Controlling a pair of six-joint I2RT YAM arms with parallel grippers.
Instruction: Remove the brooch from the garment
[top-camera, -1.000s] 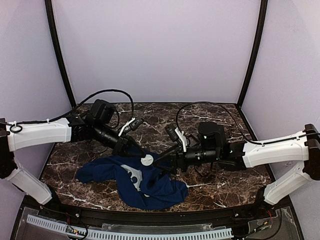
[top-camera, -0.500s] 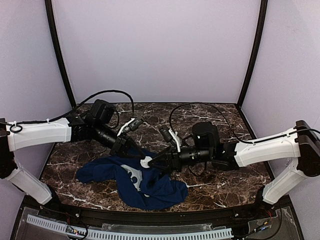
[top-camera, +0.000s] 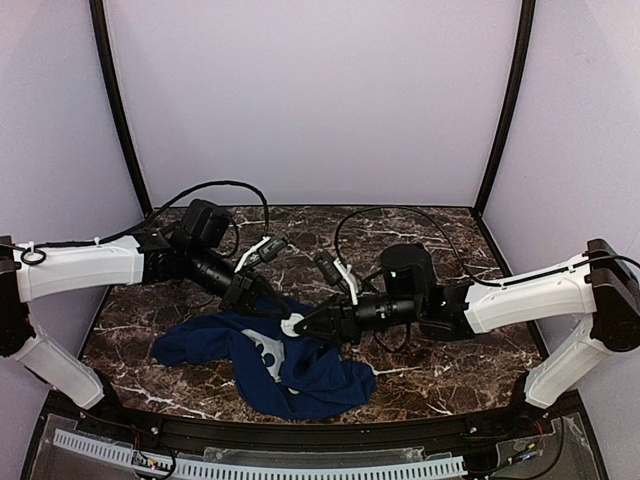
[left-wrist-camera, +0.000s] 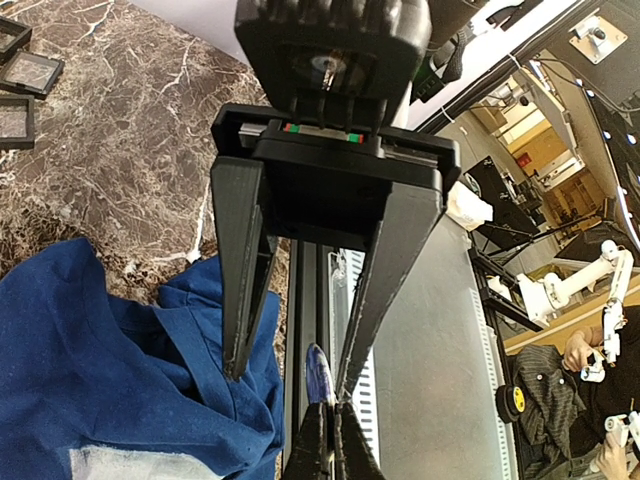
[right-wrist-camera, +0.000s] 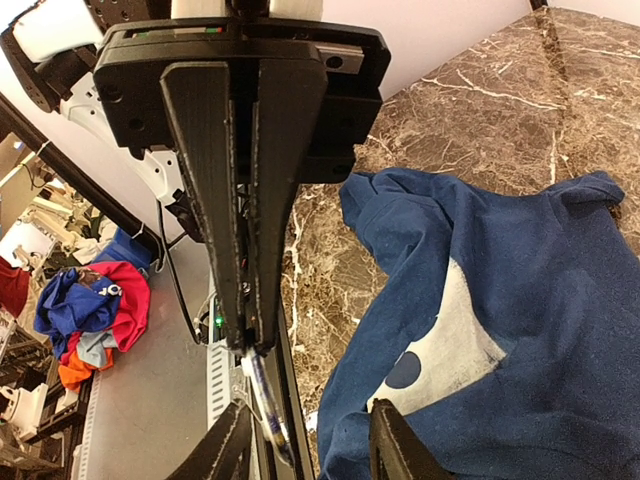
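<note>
Dark marble table (top-camera: 450, 370) carries a navy shirt (top-camera: 300, 385) heaped at the lower centre of the overhead frame. At its upper edge the right gripper pinches the brooch (left-wrist-camera: 318, 372) between pressed-together jaws, and the left gripper faces it with jaws spread either side. Best to close squarely on the brooch, then pull apart slowly so the shirt neither drags nor tears.

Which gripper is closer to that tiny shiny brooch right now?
Right. The right gripper is shut on the brooch itself; the left gripper is open, one finger on each side of it.
</note>
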